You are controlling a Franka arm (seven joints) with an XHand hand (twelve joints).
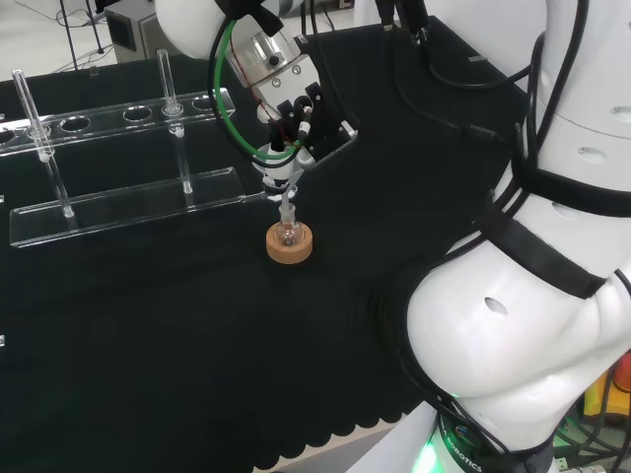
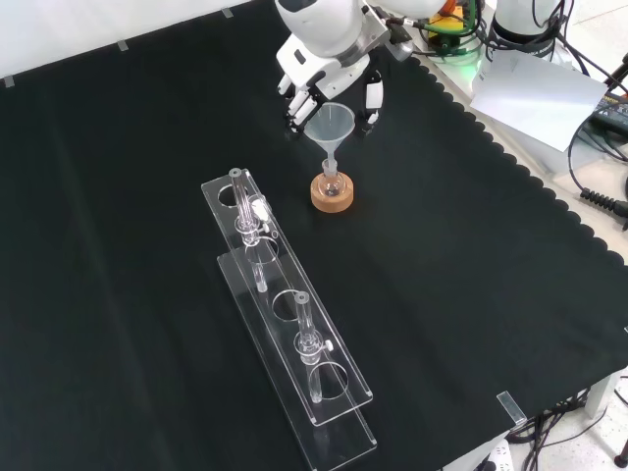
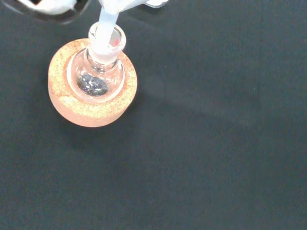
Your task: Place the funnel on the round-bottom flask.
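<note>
No lettering, number or sign is showing legibly on any surface here except the print along the arm's base ring in the head view, reading '…ROBOTICS'.

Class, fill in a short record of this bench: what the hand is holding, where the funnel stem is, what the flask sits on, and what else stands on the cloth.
hand: fingers curled round the funnel
funnel: upright, stem inside the flask's neck
round-bottom flask: small, clear, upright
cork ring: stand under the flask
clear rack: holds two glass tubes, front view lower left of flask
black cloth: covers bench
</note>
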